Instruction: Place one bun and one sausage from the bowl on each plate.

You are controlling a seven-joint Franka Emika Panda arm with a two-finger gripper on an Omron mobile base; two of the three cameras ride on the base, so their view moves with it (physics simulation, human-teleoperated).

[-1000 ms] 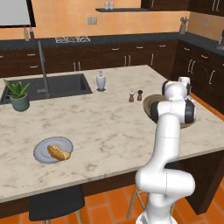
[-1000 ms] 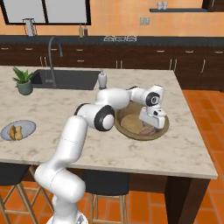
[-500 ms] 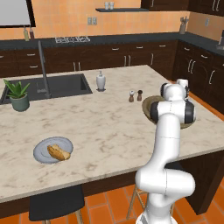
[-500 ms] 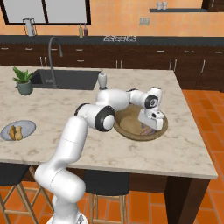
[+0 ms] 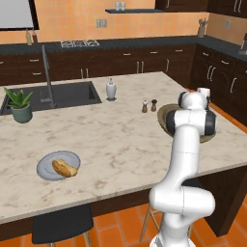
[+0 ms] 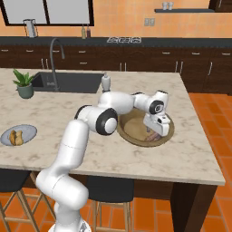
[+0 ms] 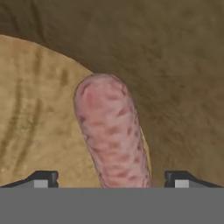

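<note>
Poised low over the bowl point(image 6: 129, 131), the claw point(image 7: 111, 177) stands released, its two dark fingertips point(image 7: 43, 178) spread wide to either side of the sausage point(image 7: 113, 138) with clear space between each tip and the meat. In the hand view the sausage lies lengthwise between them on the bowl's lighter floor, its rounded far end toward the darker sloping wall. From the right base view the hand hangs inside the bowl's right half, and a pinkish sliver, probably the same sausage point(image 6: 152, 135), shows just under it.

The bowl sits near the right end of the island counter point(image 5: 111, 130), toward its front edge. A plate point(image 5: 46, 166) rests well apart, near the counter's front left corner, carrying one bun point(image 5: 64, 168). Salt and pepper shakers point(image 5: 148, 105) stand just left of the bowl, a small white bottle point(image 5: 111, 89) stands by the sink point(image 5: 67, 94), and a potted plant point(image 5: 20, 105) sits at the counter's left edge.
</note>
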